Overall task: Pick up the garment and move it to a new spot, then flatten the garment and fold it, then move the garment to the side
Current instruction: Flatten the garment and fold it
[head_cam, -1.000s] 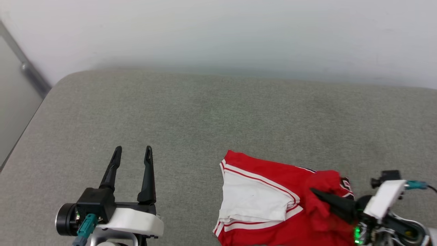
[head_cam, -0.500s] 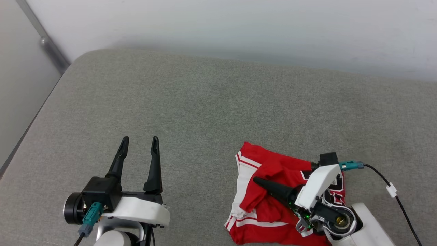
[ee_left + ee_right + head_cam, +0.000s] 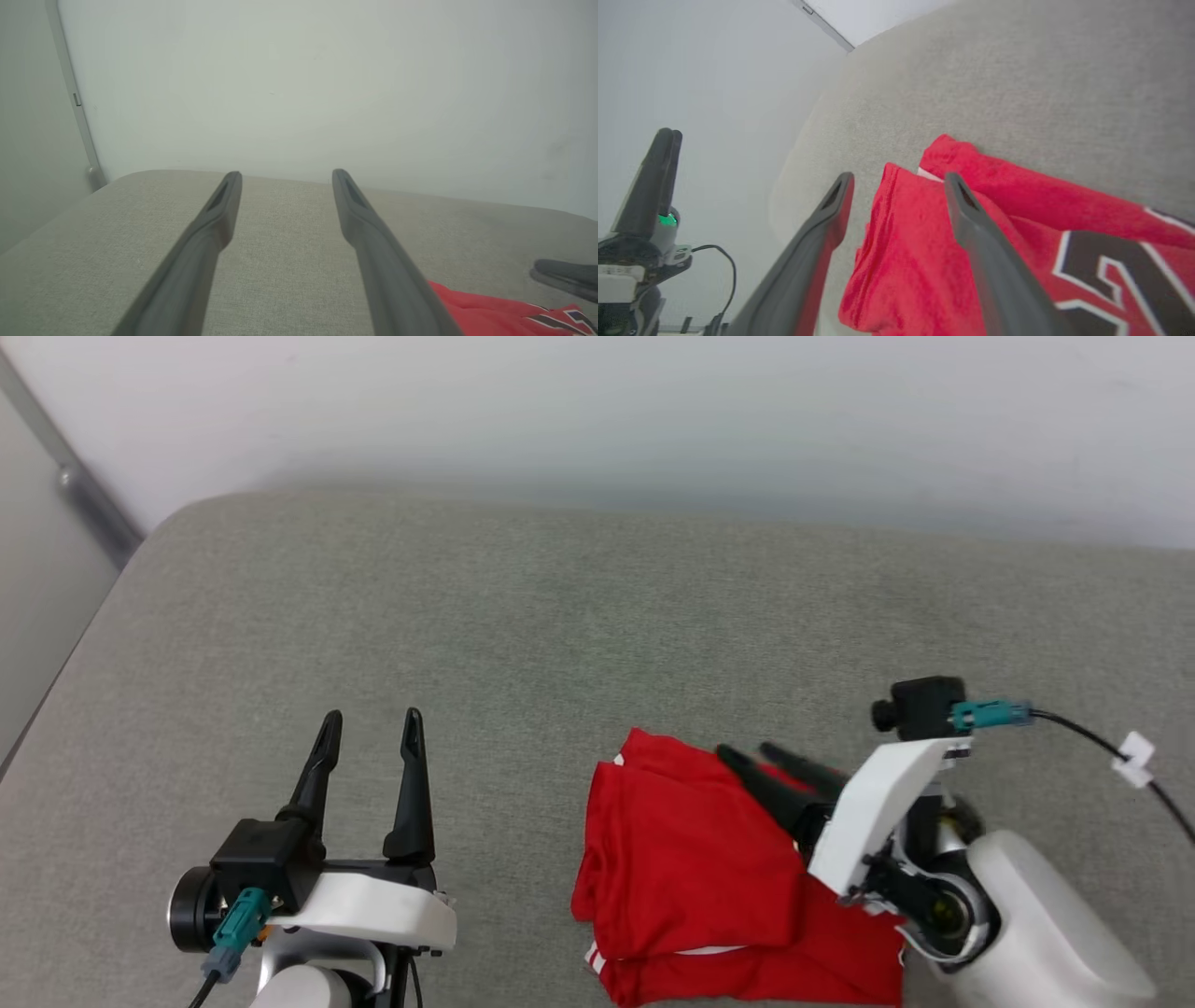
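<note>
1. The garment [image 3: 691, 868] lies as a folded red bundle on the grey cushion [image 3: 560, 616]. It is at the near right of the head view, with bare cushion beyond it and to its left.
2. Its top layer is plain red. A thin line of white trim [image 3: 714, 951] shows between the layers near the lower edge.
3. In the right wrist view, dark lettering [image 3: 1111, 275] edged in white shows on the part of the garment nearer the wrist.
4. The right gripper [image 3: 745, 749] is over the far right part of the garment, pointing up and to the left in the head view. Its jaws stand wide apart with nothing between them, so it holds nothing.
5. In the right wrist view, one of its fingers [image 3: 971, 224] crosses over the red cloth, and the other runs along the garment's edge. I cannot tell whether either tip touches the cloth.
6. The left gripper [image 3: 371, 717] is well to the left of the garment, over bare cushion, pointing away from the robot. Its jaws are also spread wide and it is empty.
7. In the left wrist view, a corner of the garment shows at the lower right. A dark finger of the right gripper shows just above that corner, at the right edge.
8. A black cable [image 3: 1083, 733] with a white tag leads from a teal plug on the right wrist off to the right.
9. A pale wall [image 3: 597, 411] rises behind the cushion.
</note>
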Controlling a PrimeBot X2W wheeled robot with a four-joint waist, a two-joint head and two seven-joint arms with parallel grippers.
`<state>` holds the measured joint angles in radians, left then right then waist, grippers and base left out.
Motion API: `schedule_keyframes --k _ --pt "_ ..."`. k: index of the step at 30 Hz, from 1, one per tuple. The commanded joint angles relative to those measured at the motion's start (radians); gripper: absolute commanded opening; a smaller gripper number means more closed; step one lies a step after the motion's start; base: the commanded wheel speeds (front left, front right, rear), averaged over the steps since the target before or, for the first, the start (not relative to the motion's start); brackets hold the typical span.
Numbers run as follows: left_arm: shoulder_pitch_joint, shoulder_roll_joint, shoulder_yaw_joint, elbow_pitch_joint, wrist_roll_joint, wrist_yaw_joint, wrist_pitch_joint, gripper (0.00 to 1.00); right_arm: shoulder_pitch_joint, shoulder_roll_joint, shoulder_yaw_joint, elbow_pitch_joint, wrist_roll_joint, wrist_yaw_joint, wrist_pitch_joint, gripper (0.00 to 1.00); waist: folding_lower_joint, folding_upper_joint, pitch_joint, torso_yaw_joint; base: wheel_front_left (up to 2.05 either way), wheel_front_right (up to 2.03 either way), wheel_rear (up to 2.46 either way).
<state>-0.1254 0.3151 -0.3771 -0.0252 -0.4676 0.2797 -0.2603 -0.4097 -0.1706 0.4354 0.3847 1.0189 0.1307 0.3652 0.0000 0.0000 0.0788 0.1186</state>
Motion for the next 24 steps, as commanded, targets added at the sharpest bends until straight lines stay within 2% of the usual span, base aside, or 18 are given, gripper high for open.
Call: schedule_keyframes --k 1,5,9,16,20,24 --pt "0.017 -0.006 0.01 0.002 -0.001 -0.005 -0.007 1.0 -0.001 -0.039 0.009 -0.019 -0.089 0.0 -0.048 1.0 0.0 0.0 -0.007 -0.019 0.0 0.0 0.0" --pt "0.03 -0.011 0.031 0.009 0.0 -0.012 -0.007 1.0 0.04 -0.103 -0.045 -0.041 -0.314 0.0 -0.149 1.0 0.0 0.0 -0.016 -0.051 0.0 0.0 0.0" --pt "0.043 -0.008 0.057 0.023 0.008 -0.015 -0.007 1.0 0.104 -0.122 -0.19 -0.09 -0.489 0.0 -0.23 1.0 0.0 0.0 -0.024 -0.078 0.0 0.0 0.0" --pt "0.079 -0.016 0.116 0.047 0.023 -0.027 -0.007 1.0 0.26 -0.03 -0.452 -0.295 -0.692 0.0 -0.344 1.0 0.0 0.0 -0.041 -0.111 0.0 0.0 0.0" --pt "0.11 -0.027 0.143 0.065 0.031 -0.041 -0.007 1.0 0.337 0.026 -0.497 -0.414 -0.754 0.0 -0.37 1.0 0.0 0.0 -0.058 -0.124 0.0 0.0 0.0" --pt "0.139 -0.037 0.159 0.083 0.043 -0.058 -0.007 1.0 0.406 0.058 -0.499 -0.48 -0.782 0.0 -0.363 1.0 0.0 0.0 -0.083 -0.132 0.0 0.0 0.0"
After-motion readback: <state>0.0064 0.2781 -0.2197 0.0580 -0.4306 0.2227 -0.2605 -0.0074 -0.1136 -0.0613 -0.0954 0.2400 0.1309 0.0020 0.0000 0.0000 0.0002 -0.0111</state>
